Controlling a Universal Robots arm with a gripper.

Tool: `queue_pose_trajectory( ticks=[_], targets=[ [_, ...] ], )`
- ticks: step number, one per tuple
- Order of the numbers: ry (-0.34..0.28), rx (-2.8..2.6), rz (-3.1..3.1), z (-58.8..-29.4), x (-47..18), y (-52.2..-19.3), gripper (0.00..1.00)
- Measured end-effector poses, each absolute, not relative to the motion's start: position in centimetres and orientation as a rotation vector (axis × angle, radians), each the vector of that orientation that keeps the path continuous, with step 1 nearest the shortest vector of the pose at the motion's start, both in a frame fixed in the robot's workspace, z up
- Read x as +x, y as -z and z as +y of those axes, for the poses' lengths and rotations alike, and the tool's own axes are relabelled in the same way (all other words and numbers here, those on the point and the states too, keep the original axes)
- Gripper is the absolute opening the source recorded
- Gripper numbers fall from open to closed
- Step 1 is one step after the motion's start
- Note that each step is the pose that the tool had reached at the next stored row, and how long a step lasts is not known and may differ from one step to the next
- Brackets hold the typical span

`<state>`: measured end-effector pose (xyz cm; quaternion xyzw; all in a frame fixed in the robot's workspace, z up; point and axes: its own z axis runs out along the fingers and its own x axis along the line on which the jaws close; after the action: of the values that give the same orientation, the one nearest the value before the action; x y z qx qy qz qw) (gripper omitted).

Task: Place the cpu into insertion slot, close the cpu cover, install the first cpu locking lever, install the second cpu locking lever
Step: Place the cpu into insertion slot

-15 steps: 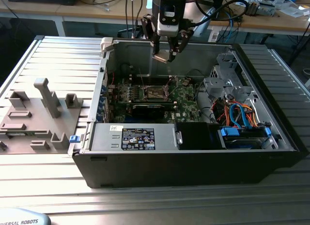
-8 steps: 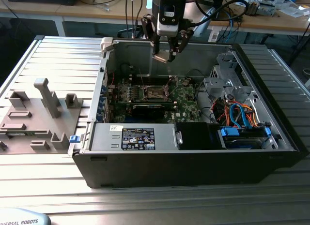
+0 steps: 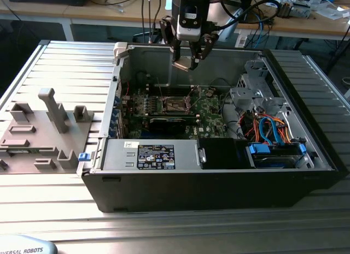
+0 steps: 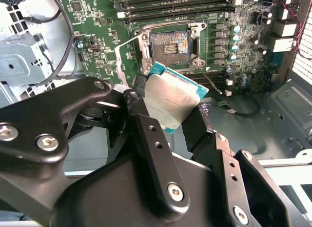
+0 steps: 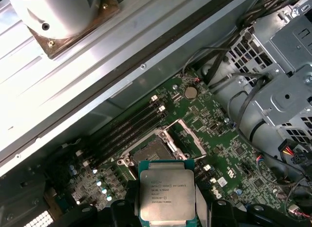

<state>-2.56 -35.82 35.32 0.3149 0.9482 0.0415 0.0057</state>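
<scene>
My gripper (image 3: pixel 187 58) hangs over the open computer case (image 3: pixel 219 194), shut on the cpu (image 4: pixel 171 97). The cpu is a flat square chip with a dull silver top and teal edge, pinched by two opposite edges between black fingers (image 4: pixel 141 97). It is held tilted in the air, apart from the green motherboard (image 3: pixel 210 109) below. In both wrist views the insertion slot (image 4: pixel 169 46) lies uncovered, a dark square recess with a metal rim. The cpu cover (image 5: pixel 189 135) stands swung open beside the slot (image 5: pixel 152 151). The cpu (image 5: pixel 167 195) hangs well above the slot.
Long memory slots (image 4: pixel 175 2) run beside the socket. A long black card (image 3: pixel 170 122) crosses the board. A metal drive cage (image 3: pixel 254 93) with orange and blue cables fills the case's right side, and a power supply (image 3: pixel 150 155) sits at its front. A grey fixture block (image 3: pixel 49 128) lies outside.
</scene>
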Motion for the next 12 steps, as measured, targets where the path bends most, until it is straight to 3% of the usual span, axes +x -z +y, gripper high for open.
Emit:
queue_pose_trajectory(
  ticks=[12],
  targets=[
    [-0.129, 1.013, 2.958, -35.82, -2.56, -35.32, 0.54]
  ],
)
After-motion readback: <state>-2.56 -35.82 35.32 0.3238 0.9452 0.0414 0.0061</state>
